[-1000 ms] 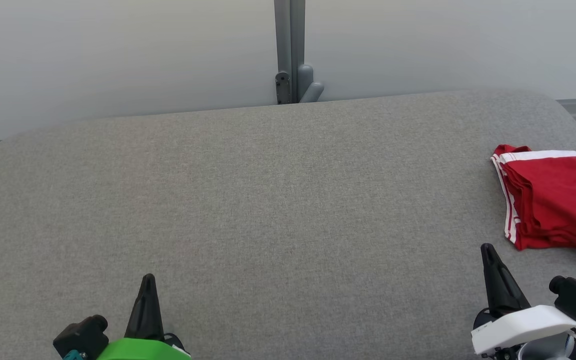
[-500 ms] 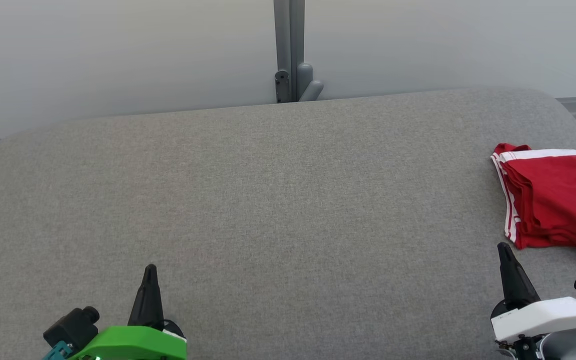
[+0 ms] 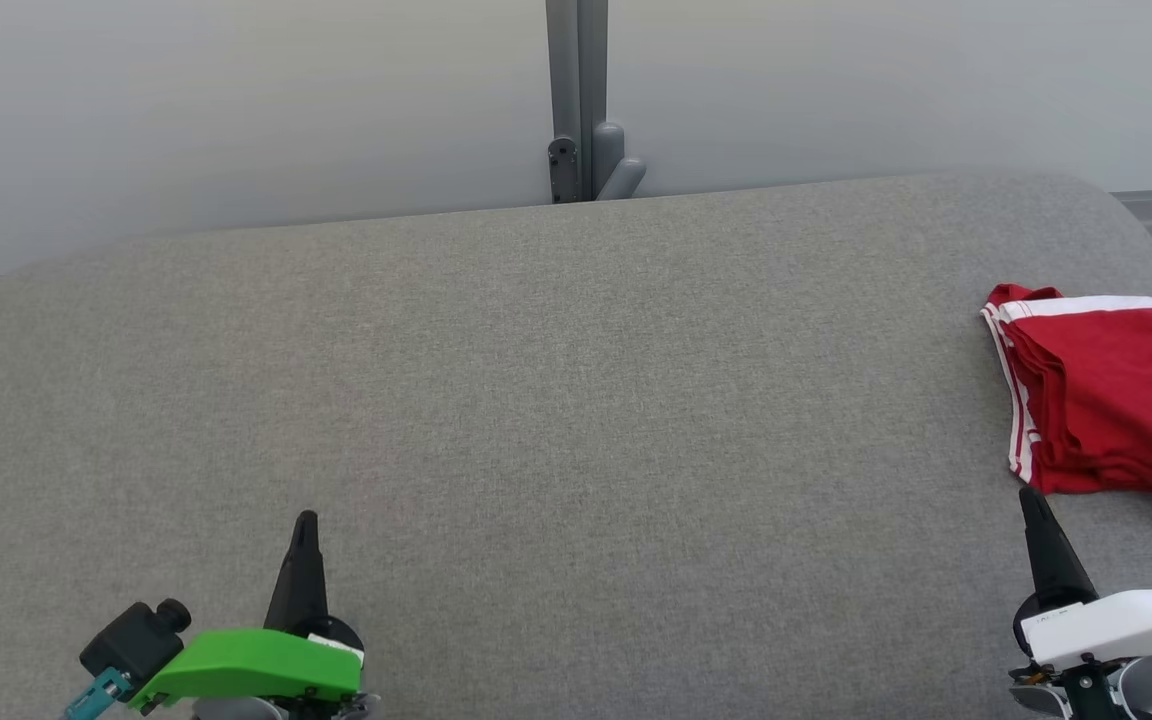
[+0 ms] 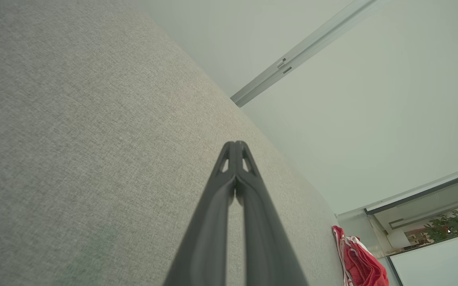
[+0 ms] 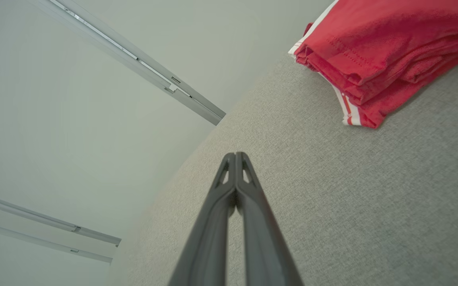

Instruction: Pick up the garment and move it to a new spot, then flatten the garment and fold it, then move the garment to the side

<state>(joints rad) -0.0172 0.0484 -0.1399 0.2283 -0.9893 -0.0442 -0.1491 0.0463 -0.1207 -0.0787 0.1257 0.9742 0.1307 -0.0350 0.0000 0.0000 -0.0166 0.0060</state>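
The garment (image 3: 1111,400) is red with white stripes. It lies folded in a compact stack at the far right of the grey fabric surface (image 3: 556,400), partly cut off by the head view's right edge. It also appears in the right wrist view (image 5: 384,47) and, small, in the left wrist view (image 4: 358,260). My right gripper (image 3: 1029,497) is shut and empty, its tip just below the garment's near left corner and apart from it. At the lower left, my left gripper (image 3: 306,520) is shut and empty, far from the garment. Both wrist views show fingertips pressed together (image 4: 235,143) (image 5: 235,155).
A pale wall with a grey vertical post and bracket (image 3: 581,150) stands behind the surface's far edge. The surface's corners are rounded. A wide stretch of bare grey fabric lies between the two grippers.
Both grippers have shifted rightward in the head view: the right one to the right and lower, the left one slightly up. The garment has not moved.
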